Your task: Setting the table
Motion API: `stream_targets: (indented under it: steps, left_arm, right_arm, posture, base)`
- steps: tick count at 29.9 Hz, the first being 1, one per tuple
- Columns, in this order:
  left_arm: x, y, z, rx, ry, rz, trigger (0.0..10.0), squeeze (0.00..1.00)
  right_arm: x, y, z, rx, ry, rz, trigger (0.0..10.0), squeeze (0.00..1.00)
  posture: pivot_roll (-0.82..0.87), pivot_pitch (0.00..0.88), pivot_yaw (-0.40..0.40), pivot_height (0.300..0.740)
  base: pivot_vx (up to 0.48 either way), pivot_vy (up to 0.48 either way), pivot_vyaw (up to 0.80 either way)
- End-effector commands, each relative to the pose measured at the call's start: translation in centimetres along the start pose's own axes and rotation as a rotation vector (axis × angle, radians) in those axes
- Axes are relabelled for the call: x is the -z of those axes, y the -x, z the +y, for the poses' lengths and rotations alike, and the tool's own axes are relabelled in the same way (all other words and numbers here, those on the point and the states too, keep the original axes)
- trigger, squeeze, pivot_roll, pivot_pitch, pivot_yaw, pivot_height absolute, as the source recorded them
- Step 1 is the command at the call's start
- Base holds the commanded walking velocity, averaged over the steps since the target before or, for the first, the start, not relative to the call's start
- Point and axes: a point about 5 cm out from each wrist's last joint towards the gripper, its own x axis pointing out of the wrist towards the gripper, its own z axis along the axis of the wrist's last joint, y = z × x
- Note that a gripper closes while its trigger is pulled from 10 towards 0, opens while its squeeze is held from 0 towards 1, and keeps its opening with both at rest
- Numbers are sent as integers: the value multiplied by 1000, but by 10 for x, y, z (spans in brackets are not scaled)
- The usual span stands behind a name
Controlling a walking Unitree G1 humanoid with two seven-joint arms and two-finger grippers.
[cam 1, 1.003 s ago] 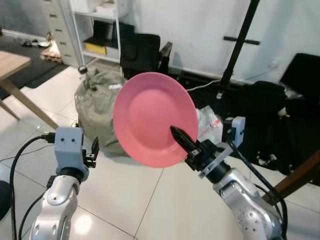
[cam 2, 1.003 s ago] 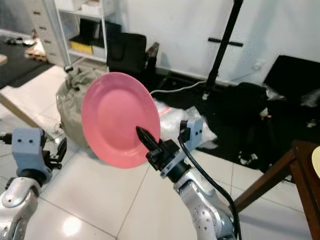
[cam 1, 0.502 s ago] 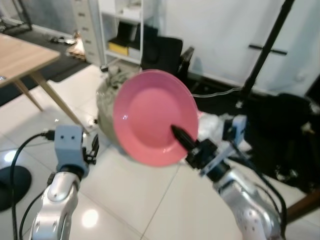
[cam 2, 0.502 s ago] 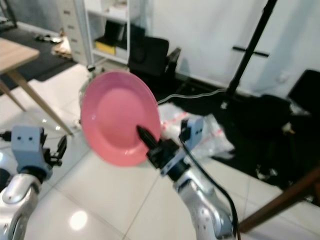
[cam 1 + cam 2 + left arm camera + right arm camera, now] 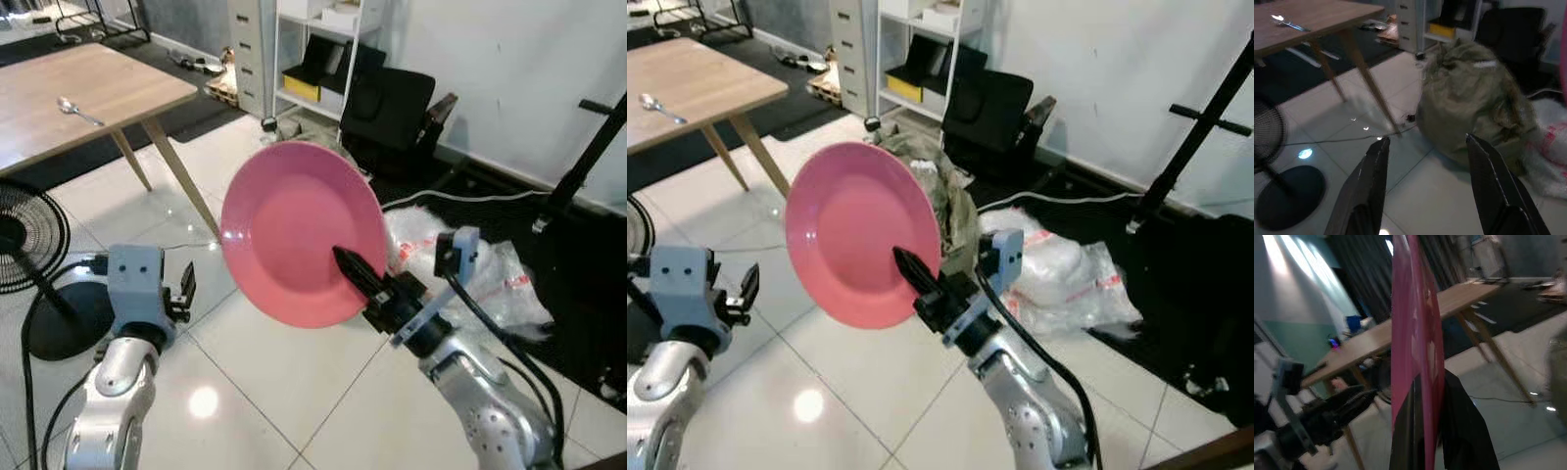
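My right gripper [image 5: 355,276] is shut on the lower rim of a pink plate [image 5: 294,230], which it holds up on edge, tilted, in front of me. In the right wrist view the pink plate [image 5: 1413,347] shows edge-on between the black fingers [image 5: 1462,431]. My left gripper [image 5: 1427,188] is open and holds nothing, low at my left side. A wooden table [image 5: 69,93] stands at the far left with a spoon [image 5: 76,111] lying on it.
A black fan base [image 5: 59,328] sits on the white tile floor at the left. A green-grey sack [image 5: 1474,98] and clear plastic bags [image 5: 490,269] lie on the floor ahead. A white shelf [image 5: 323,39], a black chair [image 5: 392,103] and a black stand [image 5: 588,147] line the back wall.
The camera has swung left, bringing the wooden table, spoon and fan into view. The plate stays held in my right gripper in the same pose.
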Motion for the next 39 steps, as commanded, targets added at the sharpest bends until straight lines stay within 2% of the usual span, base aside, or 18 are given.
stream_targets:
  steps: [1, 27, 29, 33, 39]
  left_arm:
    - [4, 2, 0, -9, -8, 22, 10000, 0]
    - [2, 0, 4, -53, -24, 5, 10000, 0]
    - [0, -3, 9, -104, -53, -2, 10000, 0]
    - [-2, -6, 15, -147, -53, -14, 10000, 0]
    - [-3, -7, 16, -151, -55, -16, 10000, 0]
  right_arm:
    - [2, 1, 2, -13, -14, 1, 10000, 0]
    - [1, 0, 0, 1, -18, -10, 10000, 0]
    - [0, -1, -4, 41, -4, -17, 10000, 0]
    - [0, -1, -8, 68, 0, -20, 10000, 0]
    - [0, 0, -8, 72, 8, -22, 10000, 0]
  posture:
    - [25, 0, 58, 740]
    - [30, 0, 56, 740]
    - [30, 0, 56, 740]
    - [30, 0, 57, 740]
    - [28, 0, 60, 740]
  base:
    - [0, 0, 650]
    - [0, 0, 648]
    - [405, 0, 250]
    - [472, 0, 0]
    - [480, 0, 0]
